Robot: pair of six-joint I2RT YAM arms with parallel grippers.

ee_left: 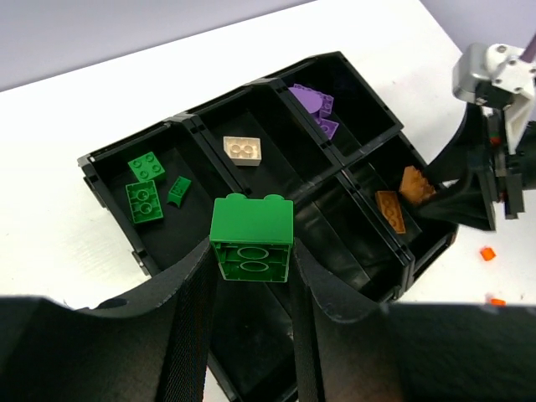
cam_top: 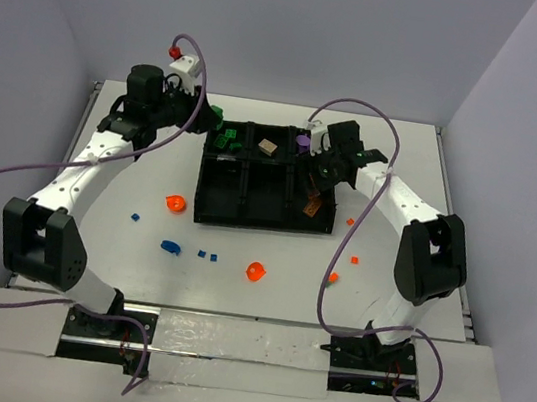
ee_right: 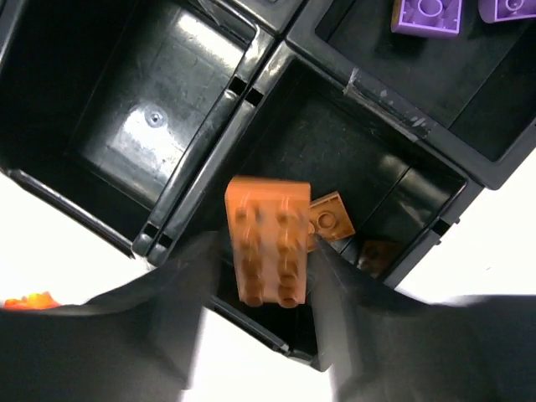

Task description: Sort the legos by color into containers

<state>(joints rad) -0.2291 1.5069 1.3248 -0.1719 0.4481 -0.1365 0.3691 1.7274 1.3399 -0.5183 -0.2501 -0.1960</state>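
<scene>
My left gripper (ee_left: 251,255) is shut on a green brick (ee_left: 251,237), held above the black tray (ee_left: 126,152) near its back-left compartment, where other green legos (ee_left: 144,201) lie. In the top view that gripper (cam_top: 207,117) is at the tray's back-left corner (cam_top: 208,144). My right gripper (ee_right: 266,261) stands open over the front-right compartment. A blurred brown-orange brick (ee_right: 268,239) is loose between its fingers, above a flat brown plate (ee_right: 332,218). A tan brick (ee_left: 242,149) lies in the back-middle compartment and purple pieces (ee_left: 311,102) in the back-right one.
Loose legos lie on the white table in front of the tray: orange pieces (cam_top: 175,203) (cam_top: 256,272), a blue piece (cam_top: 170,245), small blue bits (cam_top: 206,253) and small orange bits (cam_top: 350,220) (cam_top: 333,277). White walls enclose the table.
</scene>
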